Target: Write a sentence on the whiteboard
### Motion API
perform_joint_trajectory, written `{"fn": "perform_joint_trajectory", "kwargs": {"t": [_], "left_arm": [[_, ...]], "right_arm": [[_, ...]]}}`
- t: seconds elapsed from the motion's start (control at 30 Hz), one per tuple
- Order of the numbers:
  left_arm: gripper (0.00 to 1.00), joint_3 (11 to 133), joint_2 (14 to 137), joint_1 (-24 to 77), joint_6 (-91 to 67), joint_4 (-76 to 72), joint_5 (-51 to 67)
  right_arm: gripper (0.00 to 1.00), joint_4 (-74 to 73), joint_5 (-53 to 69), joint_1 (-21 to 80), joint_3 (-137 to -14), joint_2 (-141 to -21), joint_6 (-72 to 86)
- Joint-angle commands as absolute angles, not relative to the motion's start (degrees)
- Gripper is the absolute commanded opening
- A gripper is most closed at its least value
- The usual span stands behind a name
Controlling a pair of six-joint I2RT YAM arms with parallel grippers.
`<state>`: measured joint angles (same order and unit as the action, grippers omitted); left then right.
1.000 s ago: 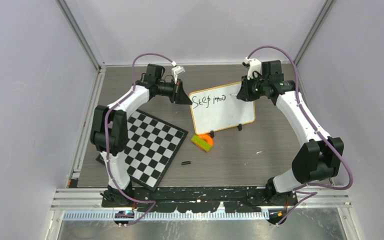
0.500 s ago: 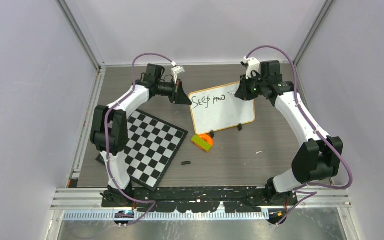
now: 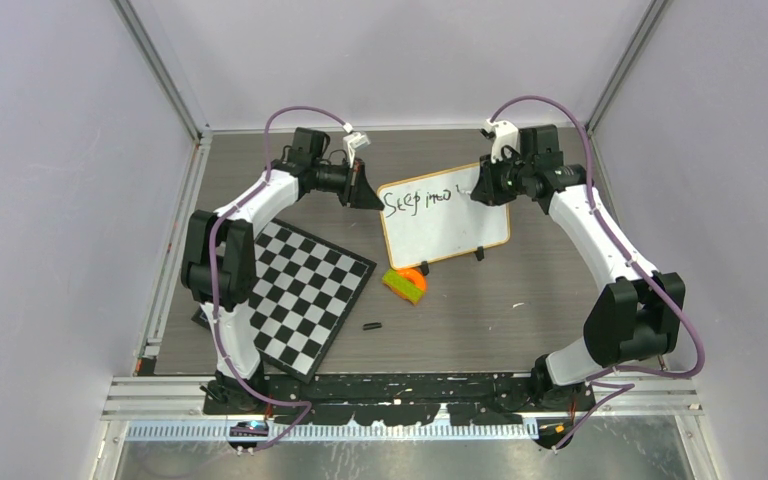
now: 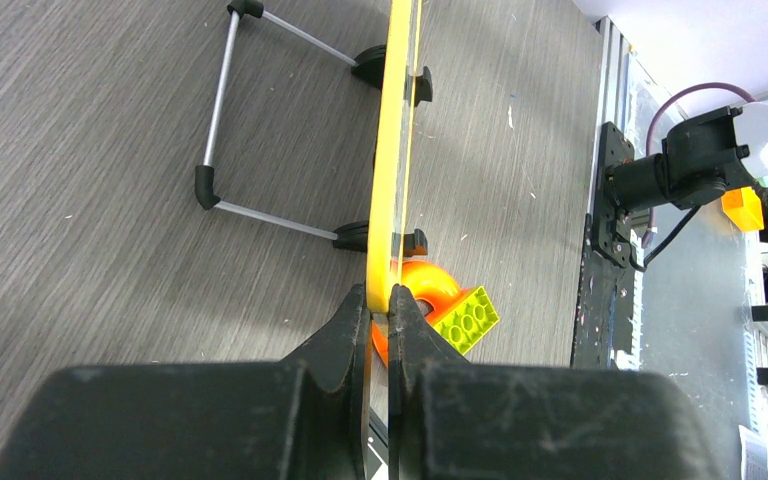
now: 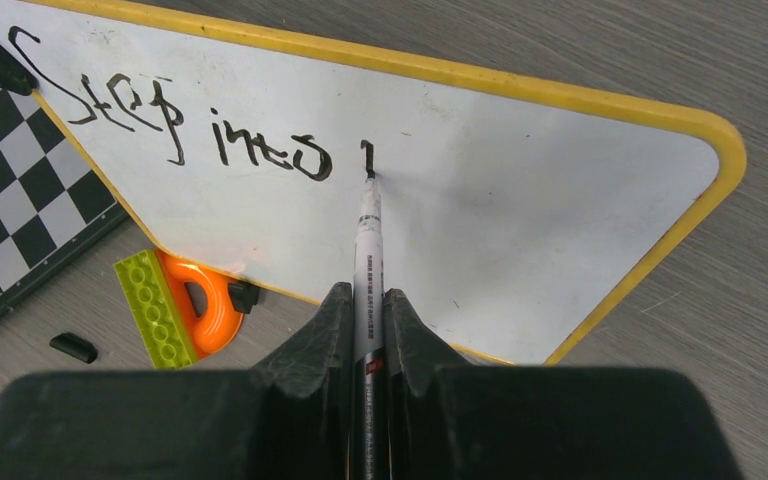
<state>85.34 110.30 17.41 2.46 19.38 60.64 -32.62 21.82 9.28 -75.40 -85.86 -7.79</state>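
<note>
Whiteboard (image 3: 450,225), upper centre of the top view, edge pinched in the closed left gripper (image 4: 380,295); right gripper (image 5: 365,295) clamps a marker (image 5: 368,230) whose tip, pressed too hard, may tilt it or smear the sentence (image 5: 172,130).

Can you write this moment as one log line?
left claw: shut on whiteboard edge | right claw: shut on marker, tip on board | sentence: "Step into" so far
</note>
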Motion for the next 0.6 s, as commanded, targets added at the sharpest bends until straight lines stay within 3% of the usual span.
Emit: {"fn": "perform_joint_trajectory", "kwargs": {"t": [0.0, 0.57], "left_arm": [[0.0, 86.4, 110.98, 18.28, 6.42, 21.75, 58.37], [0.0, 86.31, 110.91, 18.65, 6.93, 21.73, 57.84]], "right_arm": [[0.0, -32.69, 20.82, 9.53, -77.08, -84.14, -9.53], [0.0, -31.36, 18.18, 9.56, -80.01, -85.53, -8.96]]}}
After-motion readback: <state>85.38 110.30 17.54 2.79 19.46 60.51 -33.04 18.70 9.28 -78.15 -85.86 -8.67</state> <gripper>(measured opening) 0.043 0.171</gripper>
